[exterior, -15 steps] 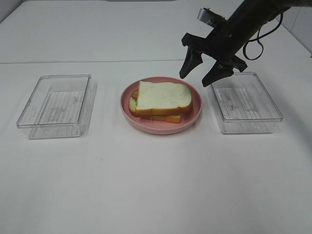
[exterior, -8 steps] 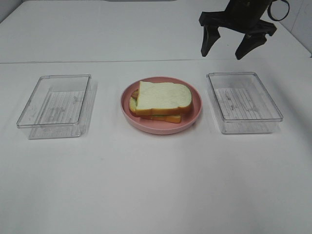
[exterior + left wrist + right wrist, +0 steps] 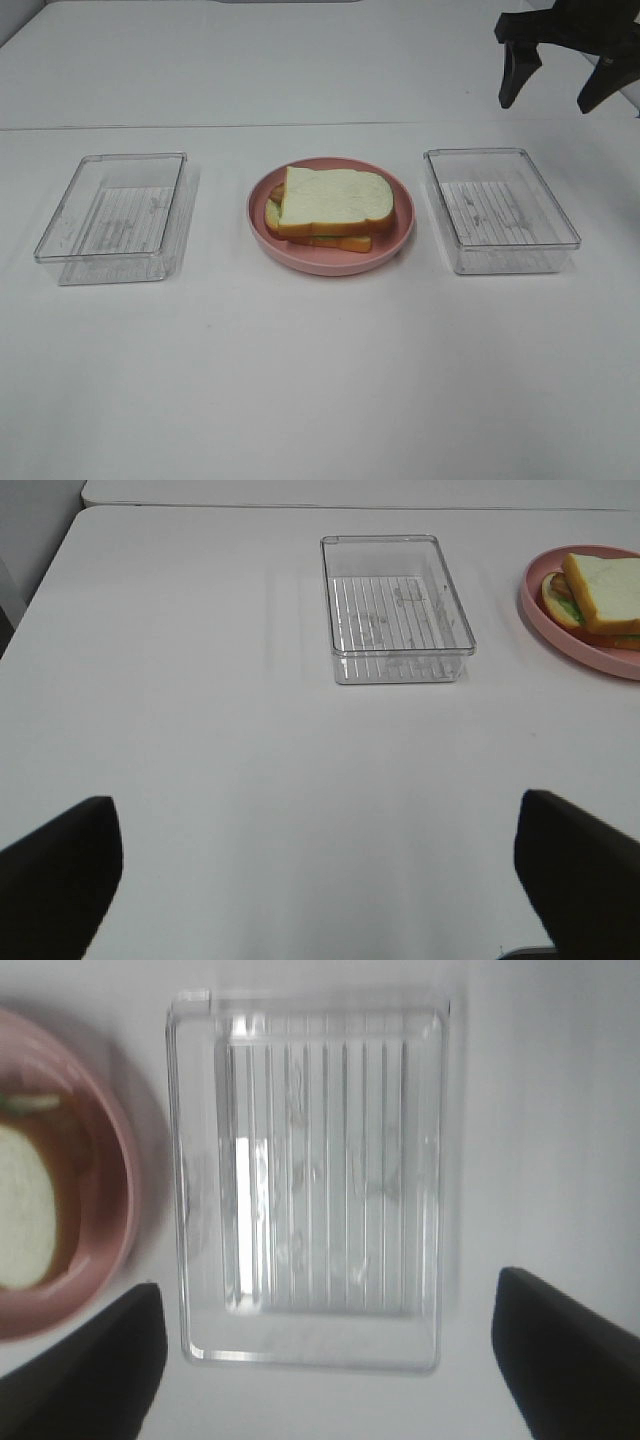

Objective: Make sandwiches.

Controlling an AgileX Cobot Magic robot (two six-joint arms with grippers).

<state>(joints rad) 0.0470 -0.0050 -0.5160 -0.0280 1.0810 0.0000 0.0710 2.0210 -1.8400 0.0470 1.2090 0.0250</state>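
Sandwich [image 3: 333,209] sits stacked on the pink plate [image 3: 400,238] mid-counter, between two clear trays. I see both grippers' fingers spread and holding nothing, right gripper [image 3: 560,82] high above its tray [image 3: 500,210]. Any bump could slide the offset top slice off.

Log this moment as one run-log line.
sandwich: stacked on pink plate | both trays: empty | right gripper: open, raised beyond right tray | left gripper: open

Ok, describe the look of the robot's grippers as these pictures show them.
The right gripper is matte black, with two tapered, wedge-shaped fingers hanging from a black crossbar. In the wrist views, the fingertips of both the right gripper and the left gripper show only as plain dark blocks. No markings are visible.
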